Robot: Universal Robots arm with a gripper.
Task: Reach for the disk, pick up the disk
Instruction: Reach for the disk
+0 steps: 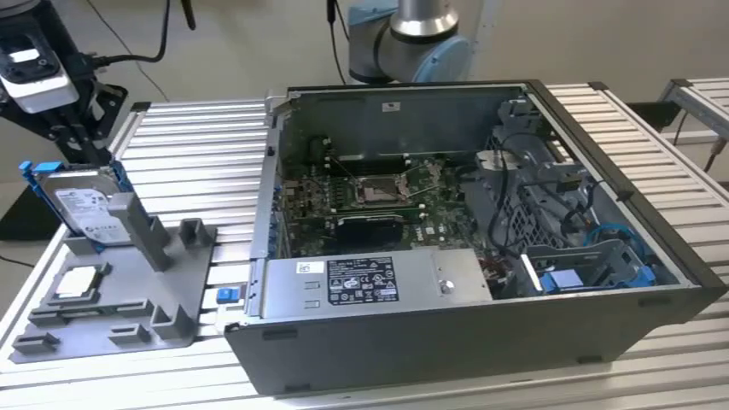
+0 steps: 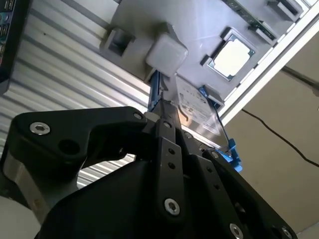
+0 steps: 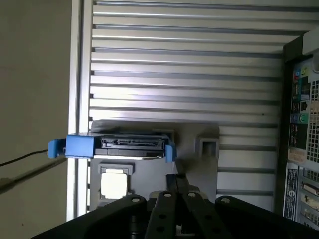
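The disk (image 1: 89, 209) is seen upright in a gray stand (image 1: 171, 256) near the edge of the table (image 1: 194, 137) at the exterior view's left. The gripper (image 1: 94, 154) is placed just above it; whether it is spread or pinching cannot be told.

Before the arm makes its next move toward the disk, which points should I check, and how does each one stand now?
1. The disk stands upright in the grey holder: ok.
2. The gripper is close over the disk's top edge: ok.
3. Contact between gripper and disk: cannot tell.
4. The processor chip lies flat on the holder, apart from the disk: ok.
5. The open computer case stands apart from the holder: ok.
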